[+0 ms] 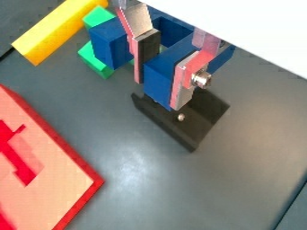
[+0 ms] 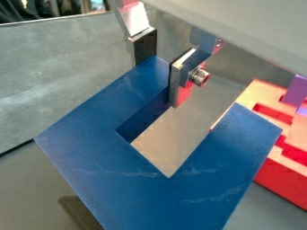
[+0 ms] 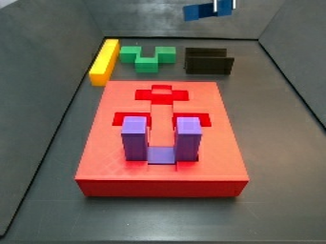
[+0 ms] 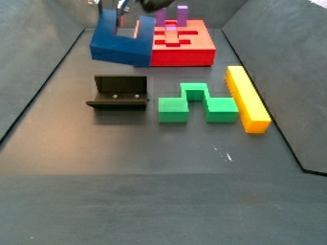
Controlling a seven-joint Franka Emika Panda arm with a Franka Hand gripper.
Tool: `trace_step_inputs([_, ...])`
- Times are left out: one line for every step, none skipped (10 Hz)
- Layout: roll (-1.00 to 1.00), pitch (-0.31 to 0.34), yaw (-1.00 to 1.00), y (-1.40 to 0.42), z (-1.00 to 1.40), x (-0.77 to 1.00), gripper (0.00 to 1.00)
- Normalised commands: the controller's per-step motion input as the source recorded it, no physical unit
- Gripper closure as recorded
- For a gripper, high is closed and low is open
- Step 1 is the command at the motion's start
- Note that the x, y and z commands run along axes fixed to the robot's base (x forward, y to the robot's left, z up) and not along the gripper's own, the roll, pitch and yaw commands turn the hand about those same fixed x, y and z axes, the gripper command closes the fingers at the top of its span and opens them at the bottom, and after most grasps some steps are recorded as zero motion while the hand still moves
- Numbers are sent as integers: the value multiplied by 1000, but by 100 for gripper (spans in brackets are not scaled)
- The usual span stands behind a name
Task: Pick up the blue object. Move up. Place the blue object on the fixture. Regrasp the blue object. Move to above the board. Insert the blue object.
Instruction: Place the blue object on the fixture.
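My gripper [image 1: 164, 81] is shut on the blue object [image 1: 108, 45], a dark-blue U-shaped block, with one prong clamped between the silver fingers. It also shows in a wrist view [image 2: 108, 157]. In a side view my gripper [image 4: 128, 11] holds the blue object [image 4: 120, 40] in the air, tilted, above and slightly behind the black fixture [image 4: 118, 94]. The fixture [image 1: 182, 119] lies on the floor right below the block. The red board [image 3: 159, 157] lies flat with a purple U-shaped block [image 3: 158, 139] set in it.
A green notched block [image 4: 194, 102] and a long yellow bar [image 4: 247, 96] lie next to the fixture, also seen in a side view as the green block [image 3: 151, 57] and the yellow bar [image 3: 105, 59]. Grey walls enclose the floor.
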Motion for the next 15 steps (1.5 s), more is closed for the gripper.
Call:
trace_step_inputs([-891, 400, 74, 11, -111, 463, 100])
trace_step_inputs([-874, 557, 143, 20, -74, 397, 100])
trace_step_inputs([-877, 666, 163, 54, -37, 311, 100])
trace_step_inputs([-746, 471, 126, 49, -234, 500, 100])
trace_step_inputs([-606, 237, 0, 34, -414, 674, 100])
trace_step_inputs([-477, 220, -43, 100, -469, 829, 100])
trace_step_inputs([-591, 89, -151, 114, -457, 680, 100])
trace_step_inputs([-754, 94, -349, 191, -291, 529, 100])
trace_step_inputs([-597, 269, -523, 109, -129, 437, 100])
trace_step_inputs([-654, 229, -517, 74, -83, 486, 100])
trace_step_inputs([-617, 309, -429, 131, -66, 474, 100])
trace_step_inputs([-411, 229, -346, 103, -314, 414, 100])
trace_step_inputs([-209, -43, -114, 149, -529, 280, 100])
trace_step_inputs([-223, -260, -3, 226, -529, 306, 100])
trace_step_inputs([-414, -231, 0, 206, -231, 337, 100])
